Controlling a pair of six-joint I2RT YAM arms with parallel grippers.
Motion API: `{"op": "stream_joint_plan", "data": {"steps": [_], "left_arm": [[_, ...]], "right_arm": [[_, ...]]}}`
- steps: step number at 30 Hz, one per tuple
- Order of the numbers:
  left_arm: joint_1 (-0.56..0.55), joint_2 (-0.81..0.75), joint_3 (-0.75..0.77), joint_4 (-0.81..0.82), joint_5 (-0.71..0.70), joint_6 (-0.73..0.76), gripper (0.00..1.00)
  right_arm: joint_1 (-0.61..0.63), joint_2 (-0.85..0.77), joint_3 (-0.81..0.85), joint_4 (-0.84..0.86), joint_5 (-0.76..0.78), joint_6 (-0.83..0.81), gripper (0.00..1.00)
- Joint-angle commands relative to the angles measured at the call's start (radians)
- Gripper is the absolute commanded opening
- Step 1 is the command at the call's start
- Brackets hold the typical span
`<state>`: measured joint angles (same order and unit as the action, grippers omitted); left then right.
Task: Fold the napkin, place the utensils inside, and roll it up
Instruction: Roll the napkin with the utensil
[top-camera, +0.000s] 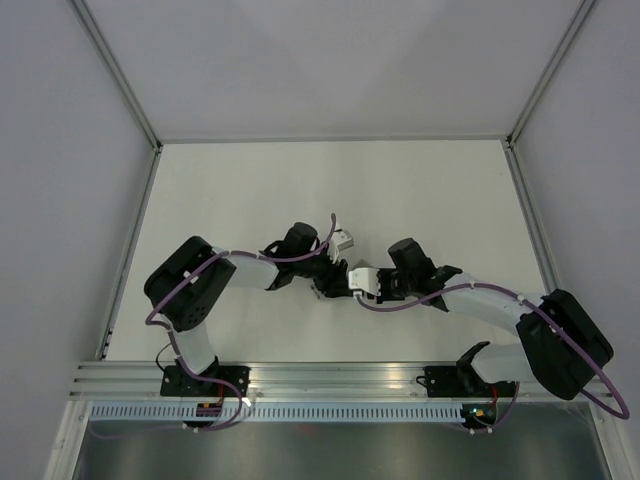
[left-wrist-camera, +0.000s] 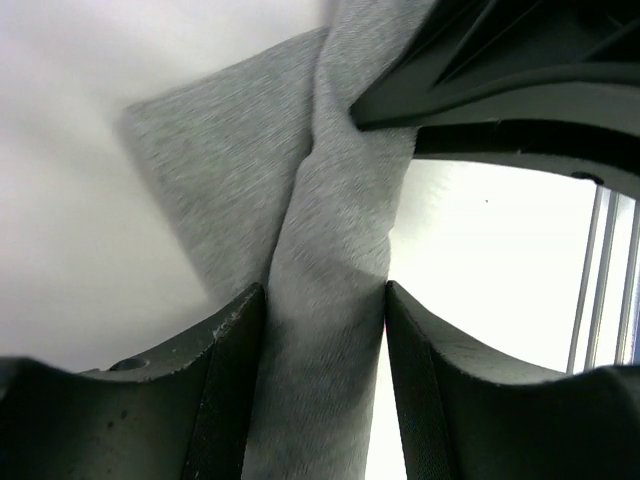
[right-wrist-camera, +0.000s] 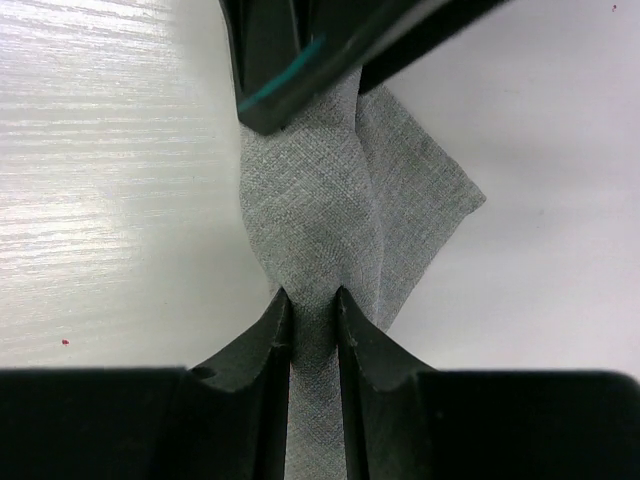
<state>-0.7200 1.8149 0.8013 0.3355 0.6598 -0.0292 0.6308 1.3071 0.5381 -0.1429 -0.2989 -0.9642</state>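
Your two arms are meeting near the middle of the table (top-camera: 250, 190), a little closer to its near edge than to its far one and about midway between its left and right edges. The left gripper (top-camera: 338, 282) and the right gripper (top-camera: 363, 282) are facing each other there, tips almost touching, and in the top view they are hiding nearly everything between them. The wrist views are showing you the napkin (right-wrist-camera: 310, 220). It is lying gathered into a long, narrow, twisted band of grey cloth running from one gripper to the other, with one loose corner flaring out flat to the side over the white surface. Your right gripper is pinching that band, its two fingers (right-wrist-camera: 255, 370) drawn close together and squeezing the fabric into a thin waist at the tips. In that same view the left gripper's dark tip is showing at the top, covering the far end of the band. The left fingers (left-wrist-camera: 215, 390) are standing further apart, with the cloth filling the gap and touching both inner faces. Whether they are pressing it or only flanking it, I cannot tell from that blurred close view.
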Motion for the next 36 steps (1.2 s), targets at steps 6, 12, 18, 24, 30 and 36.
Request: {"op": "stream_joint_plan", "data": {"steps": [6, 12, 18, 24, 30, 36], "left_arm": [[0.073, -0.172, -0.158, 0.218, -0.167, -0.147, 0.59], [0.135, -0.367, -0.321, 0.420, -0.391, -0.267, 0.65], [0.137, -0.576, -0.444, 0.514, -0.604, -0.317, 0.67], [0.125, -0.738, -0.519, 0.556, -0.655, -0.281, 0.66], [-0.040, -0.787, -0.536, 0.570, -0.817, -0.057, 0.72], [-0.226, -0.698, -0.504, 0.568, -0.916, 0.195, 0.73]], "right_arm": [[-0.008, 0.099, 0.092, -0.227, -0.015, 0.007, 0.11], [-0.043, 0.204, 0.227, -0.375, -0.089, -0.018, 0.10], [-0.089, 0.357, 0.396, -0.559, -0.164, -0.068, 0.09], [-0.137, 0.503, 0.552, -0.691, -0.210, -0.108, 0.09], [-0.184, 0.667, 0.736, -0.836, -0.259, -0.140, 0.09], [-0.209, 0.774, 0.853, -0.903, -0.272, -0.133, 0.09]]}}
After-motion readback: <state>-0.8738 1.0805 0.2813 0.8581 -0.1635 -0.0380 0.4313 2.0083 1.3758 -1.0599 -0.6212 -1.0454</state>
